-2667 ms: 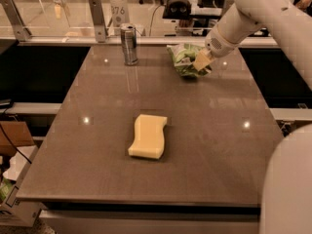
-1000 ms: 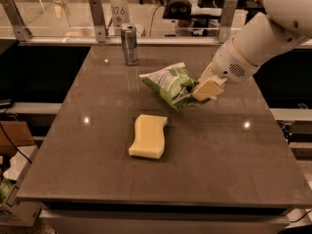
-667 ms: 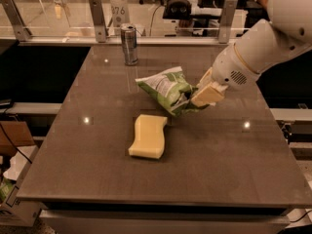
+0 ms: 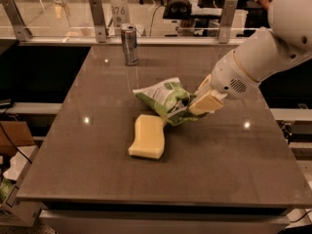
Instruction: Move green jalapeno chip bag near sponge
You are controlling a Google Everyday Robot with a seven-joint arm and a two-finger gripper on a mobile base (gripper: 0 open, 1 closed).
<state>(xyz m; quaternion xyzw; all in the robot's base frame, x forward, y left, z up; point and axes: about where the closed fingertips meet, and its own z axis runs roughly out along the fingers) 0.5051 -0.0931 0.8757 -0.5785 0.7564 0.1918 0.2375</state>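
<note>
green jalapeno chip bag (image 4: 164, 98) being released from fingers (image 4: 207, 102) of gripper (image 4: 194, 104), table (image 4: 219, 172) ctr, just beside sponge (image 4: 146, 136).

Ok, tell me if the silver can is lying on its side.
No, the silver can stands upright at the table's far edge, while the claw releases the green jalapeno chip bag by the sponge.

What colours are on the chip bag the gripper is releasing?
Green and white chip bag, clearest in the camera view; the gripper is releasing it just behind the sponge.
</note>
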